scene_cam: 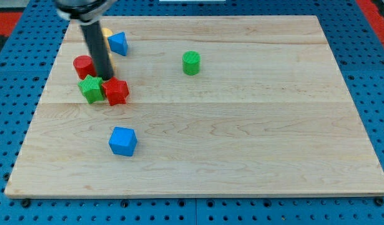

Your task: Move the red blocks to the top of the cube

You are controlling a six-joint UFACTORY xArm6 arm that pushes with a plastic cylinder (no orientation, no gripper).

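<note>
- Sitting left of my tip, a red cylinder; a red star-shaped block just below-right.
- Tip (bare rod, nothing gripped) touches the green star block.

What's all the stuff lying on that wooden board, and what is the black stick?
Red cylinder: one, red, upper left.
Red star block: one, red, right of the green star.
Green star block: one, green, upper left.
Green cylinder: one, green, top centre.
Blue cube: one, blue, lower left.
Blue block: one, blue, top left.
Yellow blocks: two, partly hidden behind the rod.
Wooden board: one, light wood.
My tip: one, dark, between the red blocks.
</note>
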